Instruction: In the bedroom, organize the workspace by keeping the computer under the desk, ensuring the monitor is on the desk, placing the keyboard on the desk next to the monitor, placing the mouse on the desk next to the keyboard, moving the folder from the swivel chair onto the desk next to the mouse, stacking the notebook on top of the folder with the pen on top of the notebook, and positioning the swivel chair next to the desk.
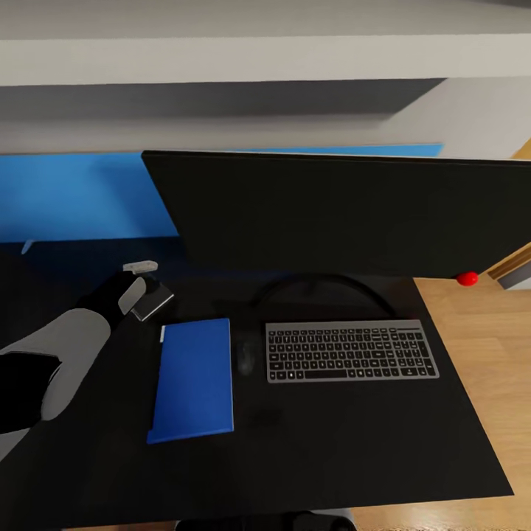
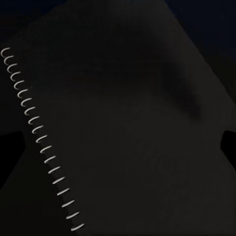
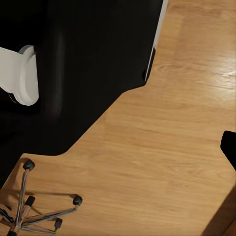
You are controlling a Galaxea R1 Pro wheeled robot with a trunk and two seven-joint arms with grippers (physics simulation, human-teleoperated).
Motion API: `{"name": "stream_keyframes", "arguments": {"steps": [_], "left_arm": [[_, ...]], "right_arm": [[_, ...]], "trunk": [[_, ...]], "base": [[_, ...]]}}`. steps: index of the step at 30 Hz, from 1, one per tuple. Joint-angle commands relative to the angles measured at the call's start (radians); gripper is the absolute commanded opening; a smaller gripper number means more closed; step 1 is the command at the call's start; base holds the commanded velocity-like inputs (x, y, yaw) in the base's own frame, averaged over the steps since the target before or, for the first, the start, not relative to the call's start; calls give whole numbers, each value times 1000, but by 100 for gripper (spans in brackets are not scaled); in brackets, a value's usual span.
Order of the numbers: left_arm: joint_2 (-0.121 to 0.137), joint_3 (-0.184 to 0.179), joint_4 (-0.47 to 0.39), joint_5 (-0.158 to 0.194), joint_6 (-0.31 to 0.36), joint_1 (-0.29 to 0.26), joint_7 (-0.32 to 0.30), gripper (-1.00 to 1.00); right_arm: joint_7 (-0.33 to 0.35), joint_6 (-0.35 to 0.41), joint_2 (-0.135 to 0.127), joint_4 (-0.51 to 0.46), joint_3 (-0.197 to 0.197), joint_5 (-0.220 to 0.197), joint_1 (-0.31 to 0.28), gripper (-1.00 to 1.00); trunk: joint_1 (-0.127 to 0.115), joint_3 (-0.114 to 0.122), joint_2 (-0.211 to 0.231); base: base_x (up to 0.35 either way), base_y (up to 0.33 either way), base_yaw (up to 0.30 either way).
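While the black-topped desk (image 1: pixel 354 442) spans the head view, the monitor (image 1: pixel 332 214) stands along its far side, with the keyboard (image 1: pixel 351 351) lying just near of it. Left of the keyboard sits the dark mouse (image 1: pixel 245 357), then the blue folder (image 1: pixel 193 379). Above the desk, left and far of the folder, the left gripper (image 1: pixel 140 287) hangs; whether its fingers are apart or together cannot be told. Its wrist camera looks onto the dark spiral-bound notebook (image 2: pixel 123 128). Chrome legs of the swivel chair (image 3: pixel 34 211) stand on the wood floor (image 3: pixel 172 147).

Left arm (image 1: pixel 66 346) reaches forward, wrist angled downward.
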Motion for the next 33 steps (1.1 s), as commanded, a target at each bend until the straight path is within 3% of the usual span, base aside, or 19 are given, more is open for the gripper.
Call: {"name": "stream_keyframes", "arguments": {"steps": [1,14,33], "left_arm": [[1,-8,-2,10,5,0,7,100],[0,-12,-3,10,6,1,8,100],[-1,-22,-3,-1,3,12,14,100]], "right_arm": [[1,-2,-1,-1,4,-10,0,100],[1,0,-2,-1,4,-10,0,100],[1,1,-2,-1,4,-10,0,100]], "trunk": [[1,-3,-2],[1,-23,-2],[1,-26,-2]], "base": [[0,0,0],[0,0,0],[0,0,0]]}}
